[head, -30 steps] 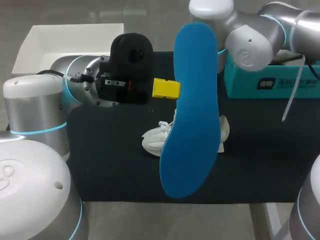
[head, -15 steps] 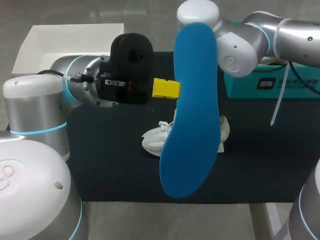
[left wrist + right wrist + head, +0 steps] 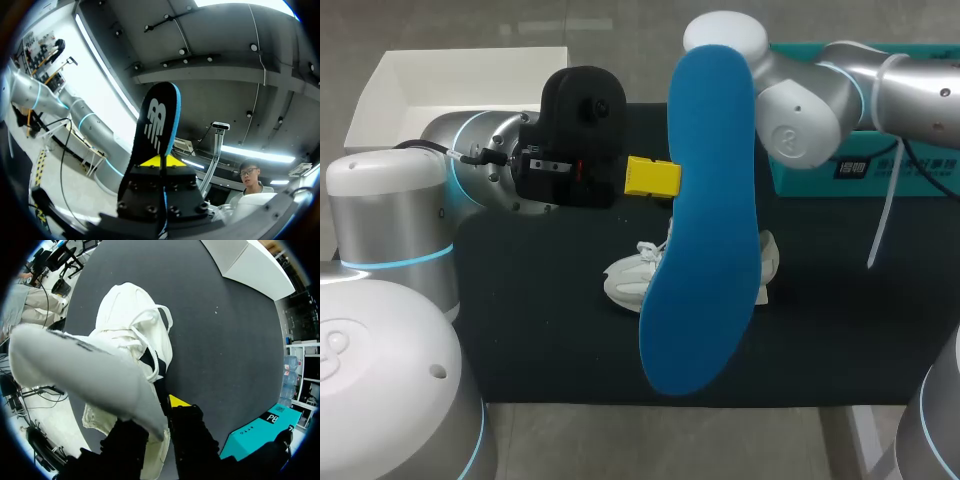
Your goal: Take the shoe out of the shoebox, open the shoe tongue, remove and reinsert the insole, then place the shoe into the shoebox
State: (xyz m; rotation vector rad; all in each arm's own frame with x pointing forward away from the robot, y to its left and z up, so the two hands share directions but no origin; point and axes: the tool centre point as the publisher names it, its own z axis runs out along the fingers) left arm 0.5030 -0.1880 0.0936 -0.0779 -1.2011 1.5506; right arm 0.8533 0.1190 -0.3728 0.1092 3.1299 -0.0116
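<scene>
Head view: our left gripper (image 3: 660, 178) is clamped on the blue insole (image 3: 705, 220), held high above the shoe (image 3: 628, 280). Our right gripper (image 3: 161, 422) pinches the shoe tongue (image 3: 85, 365). With the insole out, reinsertion seems next: lowering it into the shoe's opening.

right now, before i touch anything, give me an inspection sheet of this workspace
surface: black mat covering the table
job's things: white lace-up shoe lies mid-mat; blue foam insole is held up above it; white open box sits past the mat's far left corner; teal cardboard box sits at the far right
clutter: nothing seen
grippers: left claw shut on the insole; right claw above the shoe, grip unclear
cables: thin black cable on the left arm; pale strap hangs from the right arm
surroundings: nothing seen reaching over the table
</scene>
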